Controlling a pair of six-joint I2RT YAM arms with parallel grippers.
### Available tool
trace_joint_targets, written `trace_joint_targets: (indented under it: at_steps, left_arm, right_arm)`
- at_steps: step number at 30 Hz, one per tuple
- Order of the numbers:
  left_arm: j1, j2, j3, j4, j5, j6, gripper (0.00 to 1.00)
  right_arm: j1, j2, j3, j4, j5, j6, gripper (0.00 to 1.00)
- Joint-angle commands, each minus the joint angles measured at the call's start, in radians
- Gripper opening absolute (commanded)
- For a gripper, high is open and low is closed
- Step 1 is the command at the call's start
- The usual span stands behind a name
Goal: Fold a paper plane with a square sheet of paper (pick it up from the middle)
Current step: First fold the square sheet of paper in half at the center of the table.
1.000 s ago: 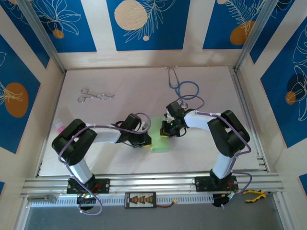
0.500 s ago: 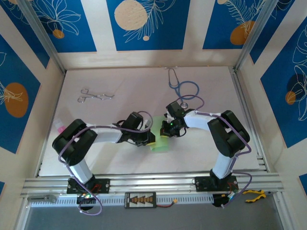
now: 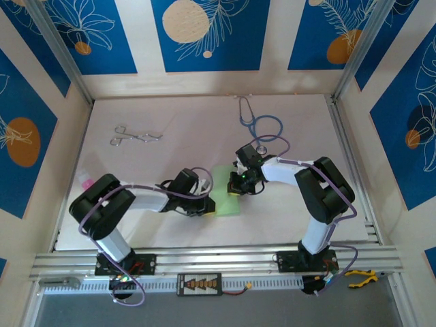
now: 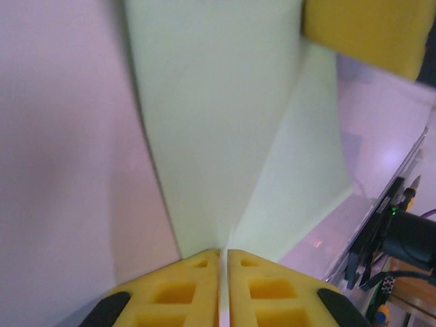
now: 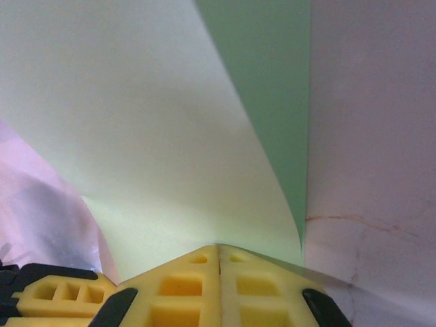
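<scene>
The white table (image 3: 136, 177) carries the square sheet of paper (image 3: 227, 203) at its middle, between the two arms. The sheet is partly folded into a strip, long axis running near to far. The left gripper (image 4: 223, 266) is at the sheet's near-left edge, fingers slightly apart. The right gripper (image 5: 218, 259) pinches its right edge.

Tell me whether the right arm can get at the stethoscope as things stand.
Probably not yet: the right gripper is shut on the green paper sheet. The stethoscope lies close beyond it, unobstructed, so after letting go the reach looks easy.
</scene>
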Motion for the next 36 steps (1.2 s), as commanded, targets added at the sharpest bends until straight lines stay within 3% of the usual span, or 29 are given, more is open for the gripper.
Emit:
trace_joint_targets:
  at_steps: [1, 6, 12, 19, 26, 36]
  left_arm:
    - [-0.020, -0.054, -0.001, -0.157, -0.033, 0.045, 0.12]
    - [-0.020, -0.093, 0.069, -0.149, -0.077, 0.035, 0.13]
    - [-0.020, -0.003, 0.108, -0.046, -0.030, -0.002, 0.14]
    - [-0.028, 0.054, 0.042, -0.012, 0.020, -0.001, 0.14]
    - [-0.062, 0.007, -0.052, -0.092, -0.014, 0.069, 0.15]
    - [-0.114, -0.045, 0.040, -0.312, -0.124, 0.185, 0.15]
  right_arm:
    - [0.005, 0.032, -0.044, -0.109, 0.093, 0.010, 0.00]
    - [0.005, 0.031, -0.041, -0.113, 0.093, 0.010, 0.00]
    - [0.006, 0.036, -0.039, -0.108, 0.088, 0.011, 0.00]
    - [0.006, 0.038, -0.044, -0.105, 0.088, 0.013, 0.00]
    - [0.006, 0.029, -0.053, -0.109, 0.097, 0.014, 0.00]
    - [0.009, 0.028, -0.059, -0.109, 0.101, 0.016, 0.00]
